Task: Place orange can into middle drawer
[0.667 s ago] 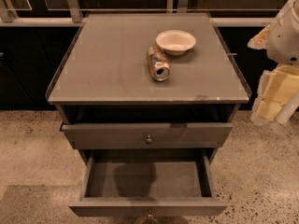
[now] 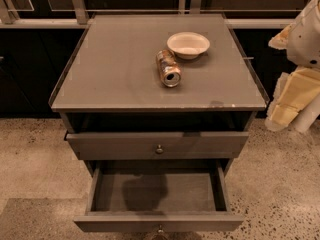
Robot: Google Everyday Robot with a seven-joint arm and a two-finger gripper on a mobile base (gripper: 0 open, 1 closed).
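On your left, the cabinet top (image 2: 110, 69) is open grey surface out to its raised left edge. Right of centre, the orange can (image 2: 169, 68) lies on its side on that top, its silver end facing you, just beside the white bowl (image 2: 188, 44) and set back from the front edge. Below, the upper drawer (image 2: 125, 145) stands slightly out, and the middle drawer (image 2: 200, 221) is pulled wide open. At the far right, the gripper (image 2: 295, 91) hangs off the cabinet's side, well apart from the can. You cannot tell whether it is open or closed.
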